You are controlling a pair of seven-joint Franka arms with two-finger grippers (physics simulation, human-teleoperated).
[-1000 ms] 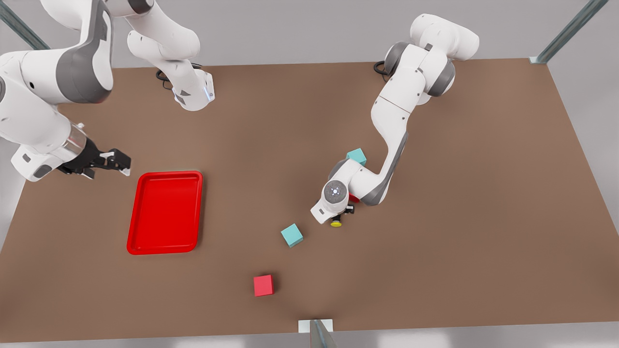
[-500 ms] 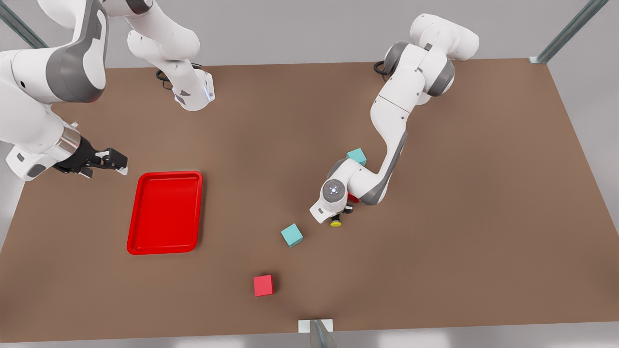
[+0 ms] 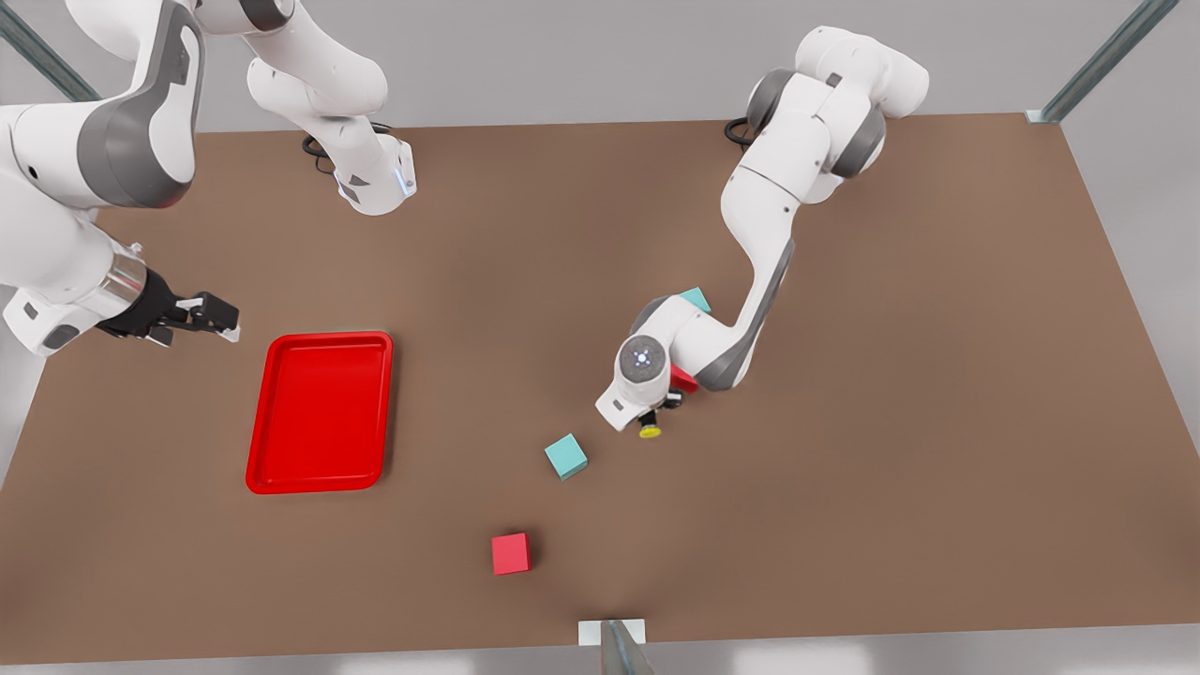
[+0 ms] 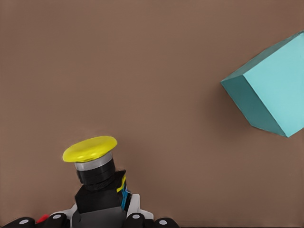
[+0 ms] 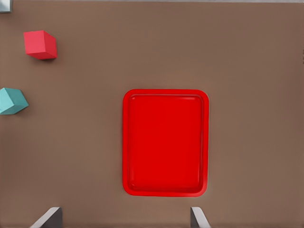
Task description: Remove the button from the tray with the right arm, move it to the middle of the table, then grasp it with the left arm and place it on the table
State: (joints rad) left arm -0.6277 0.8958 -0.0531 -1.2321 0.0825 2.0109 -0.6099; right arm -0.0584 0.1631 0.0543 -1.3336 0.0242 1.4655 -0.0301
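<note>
So the left gripper is down near the middle of the desk, fingers clamped on the dark body of the button, yellow cap poking out sideways just above the desk surface. A teal cube sits near it at about 8 o'clock, and a red cube lies farther out the same way. The right gripper waits at 10 o'clock from the red tray, fingers spread wide and holding nothing.

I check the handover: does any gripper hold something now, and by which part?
The left gripper holds the button by its black body, below the yellow cap. The right gripper is open, holding nothing.
</note>
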